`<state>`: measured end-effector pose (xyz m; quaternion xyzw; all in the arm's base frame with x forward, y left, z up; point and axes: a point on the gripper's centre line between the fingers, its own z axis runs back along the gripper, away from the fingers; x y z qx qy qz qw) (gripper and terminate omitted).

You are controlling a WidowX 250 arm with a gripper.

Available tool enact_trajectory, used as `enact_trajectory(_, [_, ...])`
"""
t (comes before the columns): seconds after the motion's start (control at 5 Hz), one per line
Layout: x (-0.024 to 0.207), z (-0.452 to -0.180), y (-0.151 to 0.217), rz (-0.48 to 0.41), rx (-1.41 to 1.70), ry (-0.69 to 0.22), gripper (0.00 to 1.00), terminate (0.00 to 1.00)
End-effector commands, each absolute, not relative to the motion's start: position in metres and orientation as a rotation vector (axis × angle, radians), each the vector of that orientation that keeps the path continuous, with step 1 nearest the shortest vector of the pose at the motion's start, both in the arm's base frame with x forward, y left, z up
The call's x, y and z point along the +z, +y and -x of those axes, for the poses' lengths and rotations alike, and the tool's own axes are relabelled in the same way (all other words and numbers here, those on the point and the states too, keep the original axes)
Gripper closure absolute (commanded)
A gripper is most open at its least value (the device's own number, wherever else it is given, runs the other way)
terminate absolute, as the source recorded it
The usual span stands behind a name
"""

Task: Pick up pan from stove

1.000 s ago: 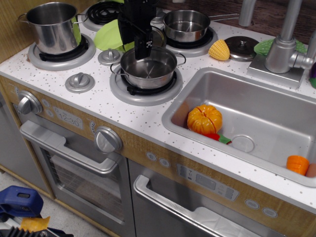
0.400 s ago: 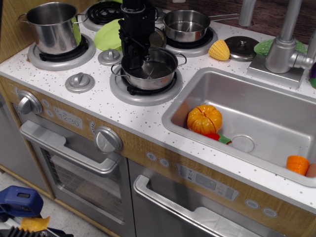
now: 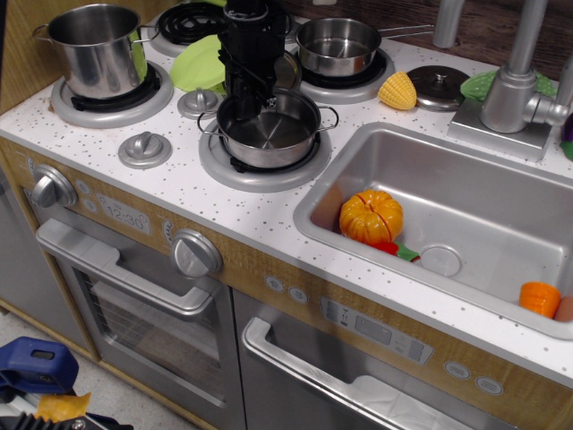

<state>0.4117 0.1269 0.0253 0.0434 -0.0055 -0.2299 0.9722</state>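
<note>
Spreading across the whole view is the toy kitchen counter (image 3: 192, 193), white and speckled, with the sink (image 3: 483, 210) sunk into its right half and the burners along its left. The sink is holding an orange pumpkin toy (image 3: 371, 216) and a small orange piece (image 3: 540, 298) near its front corner. On the far left burner a tall steel pot (image 3: 94, 49) is standing, and at the back a long-handled saucepan (image 3: 337, 45) is sitting on its own ring.

The pan (image 3: 273, 130) named in the task, a shallow steel one with two small side handles, is sitting on the front burner (image 3: 264, 166), and it appears to be tipped there, its left side raised, so the lift is judged not yet done. The black gripper (image 3: 248, 94) is reaching down from above onto the pan's back-left rim, touching it. Its jaws are looking close together about the rim, one finger seeming to dip inside the bowl, but whether they are actually clamping the metal cannot be told from this angle.

By this reading the approach is finished and the grasp is being made or checked; raising the pan clear of the burner is what remains.
</note>
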Motion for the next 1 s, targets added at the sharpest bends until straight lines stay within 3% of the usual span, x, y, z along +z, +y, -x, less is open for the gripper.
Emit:
enact_trajectory(0.0, [0.091, -0.422, 0.129, -0.216, -0.445, -0.134, 1.0, 0.0])
enact_trajectory(0.4, [0.149, -0.427, 0.128, -0.328, -0.421, -0.137, 1.0, 0.0])
enact_trajectory(0.6, [0.168, -0.432, 0.128, -0.337, -0.445, -0.12, 1.0, 0.0])
enact_trajectory(0.8, [0.174, -0.433, 0.125, -0.379, -0.457, -0.118, 1.0, 1.0])
